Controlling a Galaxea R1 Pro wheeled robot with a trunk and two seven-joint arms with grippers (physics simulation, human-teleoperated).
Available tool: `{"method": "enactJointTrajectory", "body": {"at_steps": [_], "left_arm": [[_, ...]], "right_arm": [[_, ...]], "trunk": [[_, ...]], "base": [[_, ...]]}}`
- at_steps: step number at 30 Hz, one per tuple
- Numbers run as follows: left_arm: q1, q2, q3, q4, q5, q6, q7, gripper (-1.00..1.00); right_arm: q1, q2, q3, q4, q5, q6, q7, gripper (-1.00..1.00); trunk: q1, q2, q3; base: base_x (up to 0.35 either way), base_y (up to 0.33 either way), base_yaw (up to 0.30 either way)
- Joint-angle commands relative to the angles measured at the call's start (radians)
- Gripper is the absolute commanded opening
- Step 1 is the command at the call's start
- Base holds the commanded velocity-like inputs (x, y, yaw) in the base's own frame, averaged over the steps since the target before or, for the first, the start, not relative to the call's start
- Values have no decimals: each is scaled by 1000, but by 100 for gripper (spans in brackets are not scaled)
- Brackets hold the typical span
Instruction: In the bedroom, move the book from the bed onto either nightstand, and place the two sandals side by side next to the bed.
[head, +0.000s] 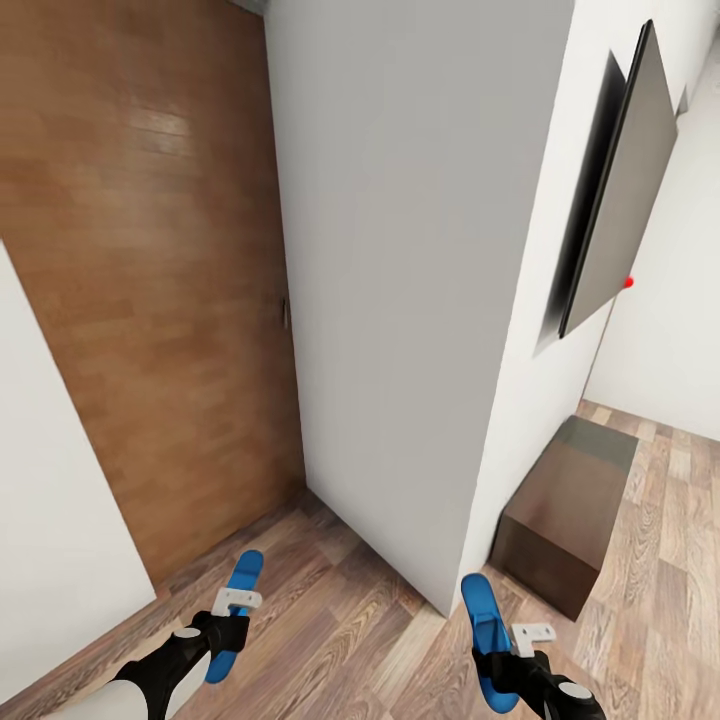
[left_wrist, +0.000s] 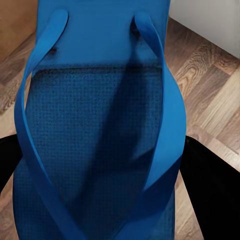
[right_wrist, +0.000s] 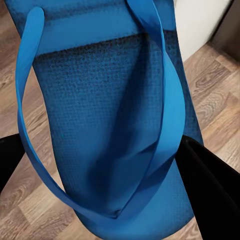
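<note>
**Corridor corner, wood floor, low cabinet by the wall**

I am looking at a white wall corner (head: 400, 300) that juts toward me and splits the view in two. To its left I see a tall brown wooden panel (head: 150, 280) with horizontal grain, glossy near the top where light catches it, and another white wall (head: 50, 520) at the left edge. On the right, a flat dark screen (head: 625, 190) hangs on the white wall, casting a soft shadow, a small red dot (head: 629, 282) at its lower edge. Below it, a low dark brown cabinet (head: 565, 515) stands against the wall. The wood plank floor (head: 350, 620) is grey-brown.
</note>
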Motion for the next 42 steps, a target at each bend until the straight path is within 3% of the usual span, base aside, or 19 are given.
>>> {"method": "enactJointTrajectory", "body": {"at_steps": [1, 42], "left_arm": [[0, 1, -6, -1, 10, 3, -2, -100], [0, 0, -9, -1, 8, 3, 0, -100]], "right_arm": [[-1, 2, -8, -3, 6, 4, 10, -100], [-1, 0, -9, -3, 6, 4, 10, -100]], "trunk": [[1, -1, 0], [1, -1, 63]], "base": [[0, 0, 0], [0, 0, 0]]}}
